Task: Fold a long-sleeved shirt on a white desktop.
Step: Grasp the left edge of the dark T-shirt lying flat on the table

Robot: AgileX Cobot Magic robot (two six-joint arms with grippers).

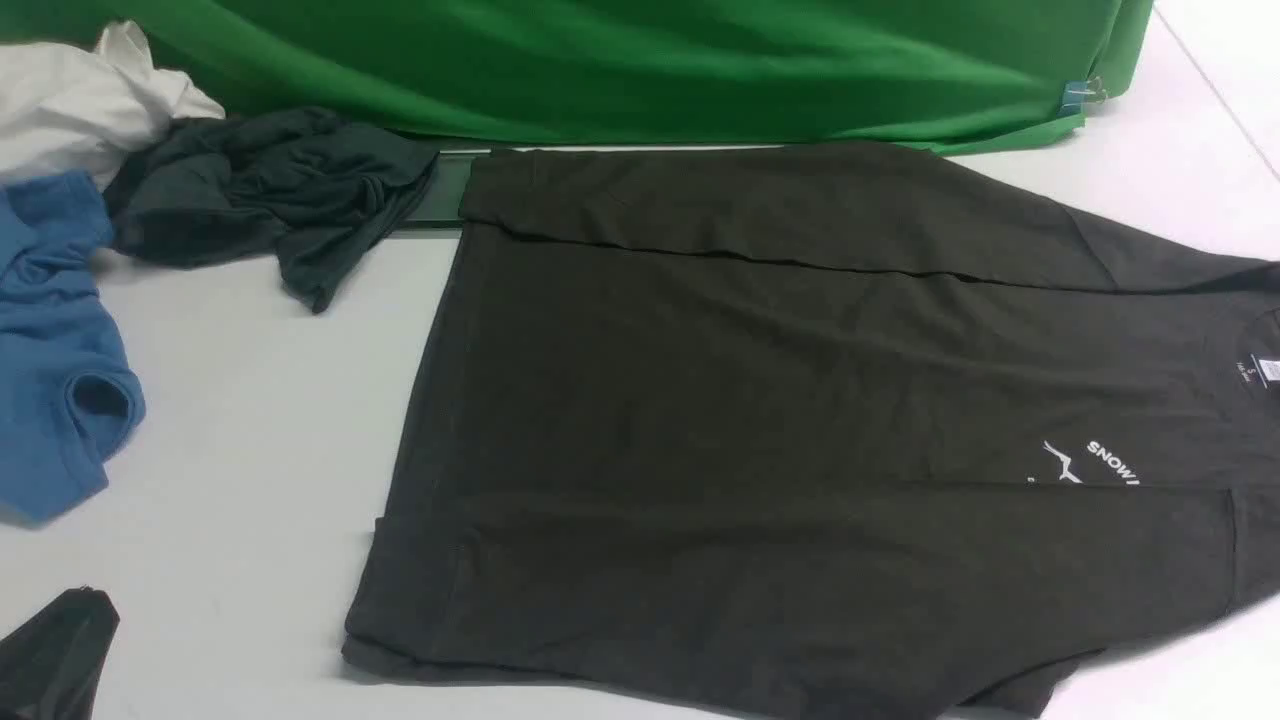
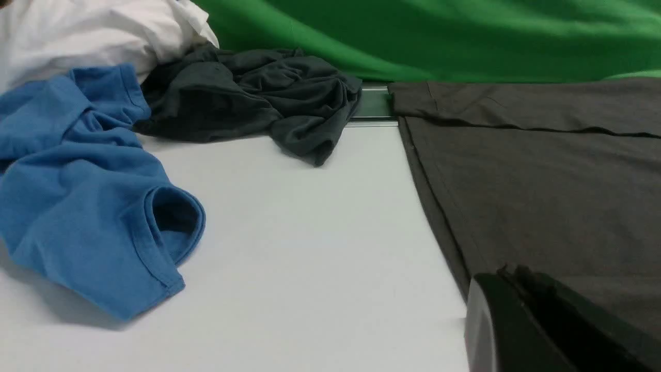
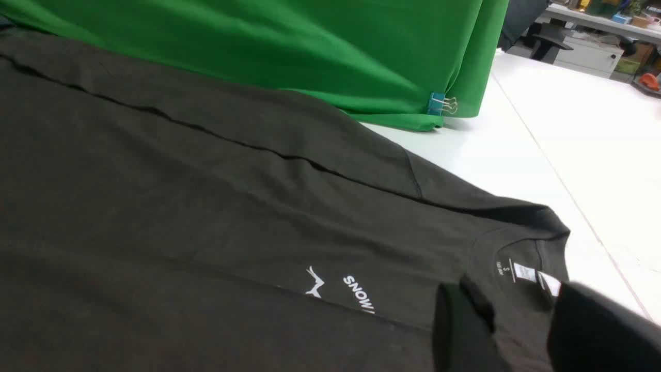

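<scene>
White bench (image 1: 250, 400), matte. Green cloth backdrop (image 1: 620, 60) hangs along the far edge, with a blue binder clip (image 1: 1075, 95) at its right corner.

Long-sleeved shirt (image 1: 800, 400) lies flat on the bench, centre to right in the front view. Hem points to the robot's left; the collar points to its right and runs out of frame. Far side is folded in over the body as a long band along the far edge, and that band meets the foot of the backdrop. Near side is folded in too. Its edge cuts across the white "SNOW" lettering (image 1: 1112, 462), just beside the bird logo (image 1: 1062, 462). White neck label (image 1: 1270, 370) shows inside the collar.

One recess in the bench: grey metal-framed cable hatch (image 1: 445, 190) at the far edge. Shirt's far hem corner lies over its right end, and a dark teal-grey garment (image 1: 270, 190) lies over its left end. Can't tell what's inside.

Crumpled pile at far left: white garment (image 1: 80, 100), the teal-grey one and a blue garment (image 1: 50, 350), all touching each other.

Left fingers (image 2: 537, 310) are closed with nothing between them, well above the bench on the hem side of the shirt. Right fingers (image 3: 462, 330) are apart and hover over the collar. The neck label is visible through the gap, and no cloth looks pinched.
</scene>
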